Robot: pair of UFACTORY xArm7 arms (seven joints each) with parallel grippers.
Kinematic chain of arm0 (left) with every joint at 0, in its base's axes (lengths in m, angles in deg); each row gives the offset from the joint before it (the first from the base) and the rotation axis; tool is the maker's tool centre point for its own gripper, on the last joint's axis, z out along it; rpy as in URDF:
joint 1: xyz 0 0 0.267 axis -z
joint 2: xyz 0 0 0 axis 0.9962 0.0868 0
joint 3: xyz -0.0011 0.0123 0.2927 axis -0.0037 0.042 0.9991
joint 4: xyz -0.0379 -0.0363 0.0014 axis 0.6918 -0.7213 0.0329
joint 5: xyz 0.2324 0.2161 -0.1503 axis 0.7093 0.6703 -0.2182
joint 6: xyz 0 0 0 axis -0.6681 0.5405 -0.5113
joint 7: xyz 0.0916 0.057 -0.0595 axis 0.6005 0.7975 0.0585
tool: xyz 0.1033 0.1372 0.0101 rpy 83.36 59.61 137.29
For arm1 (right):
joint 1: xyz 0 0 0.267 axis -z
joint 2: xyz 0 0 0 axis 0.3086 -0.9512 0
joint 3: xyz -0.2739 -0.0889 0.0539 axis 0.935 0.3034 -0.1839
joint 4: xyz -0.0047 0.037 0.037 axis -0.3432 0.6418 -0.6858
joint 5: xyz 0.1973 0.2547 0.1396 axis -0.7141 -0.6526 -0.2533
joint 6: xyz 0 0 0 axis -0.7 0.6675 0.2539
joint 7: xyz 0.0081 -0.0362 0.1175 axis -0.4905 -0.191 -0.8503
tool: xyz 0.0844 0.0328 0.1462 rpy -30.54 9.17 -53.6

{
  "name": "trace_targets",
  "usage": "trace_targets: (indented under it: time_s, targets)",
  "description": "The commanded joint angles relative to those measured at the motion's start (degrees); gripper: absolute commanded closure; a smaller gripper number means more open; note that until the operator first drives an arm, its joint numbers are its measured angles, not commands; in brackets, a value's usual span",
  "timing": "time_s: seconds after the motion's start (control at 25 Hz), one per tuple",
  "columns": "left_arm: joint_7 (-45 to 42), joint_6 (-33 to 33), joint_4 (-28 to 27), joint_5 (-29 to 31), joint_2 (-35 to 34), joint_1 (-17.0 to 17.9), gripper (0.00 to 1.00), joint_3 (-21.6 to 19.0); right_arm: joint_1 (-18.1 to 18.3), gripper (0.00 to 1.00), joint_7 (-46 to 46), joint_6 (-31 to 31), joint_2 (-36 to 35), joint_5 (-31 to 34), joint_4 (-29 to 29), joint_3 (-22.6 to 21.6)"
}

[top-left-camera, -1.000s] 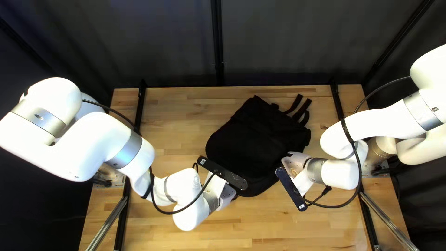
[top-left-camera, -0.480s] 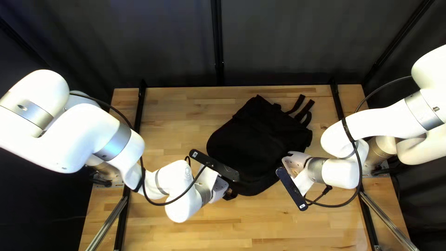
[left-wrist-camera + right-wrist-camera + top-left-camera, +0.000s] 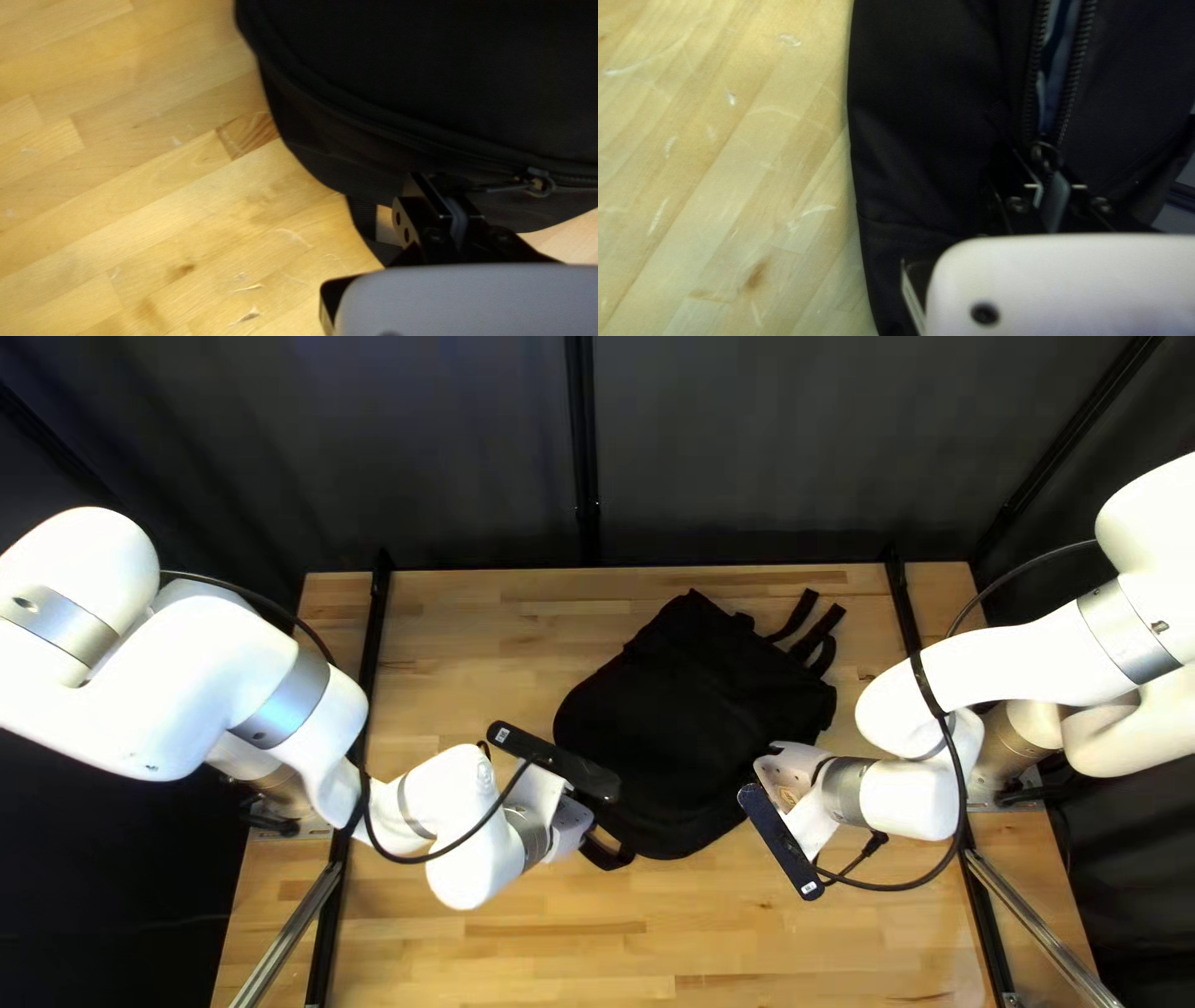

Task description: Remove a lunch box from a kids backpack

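Backpack (image 3: 697, 734): soft, likely floppy, flat on worktop (image 3: 498, 971). Lunch box not identifiable, presumably inside. Left gripper (image 3: 445, 183) closed on zip pull (image 3: 498, 188); right gripper (image 3: 1047, 177) closed on second pull (image 3: 1047, 163). Pulls suit pinching.

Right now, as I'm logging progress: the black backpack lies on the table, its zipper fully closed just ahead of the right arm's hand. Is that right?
Not quite: the zipper is open just ahead of the right arm's hand; the right wrist view shows its teeth apart. The black backpack does lie on the table.
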Motion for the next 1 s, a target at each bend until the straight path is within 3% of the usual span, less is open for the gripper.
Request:
trace_targets:
  time_s: [0.04,0.52,1.0]
  targets:
    - [0.3,2.1,1.9,-0.1,-1.4,-0.7,1.0,0.7,0.2,1.0,-0.5,-0.3,-0.5,0.8,-0.1,0.1]
    - [5.6,6.2,9.2,-2.8,-9.4,-2.8,1.0,3.8,0.5,1.0,-1.5,-0.9,-0.8,2.2,0.1,0.2]
    - [10.8,10.6,14.3,-2.7,-12.2,-5.9,1.0,8.4,0.6,1.0,-1.7,-1.4,-0.6,2.7,0.5,0.3]
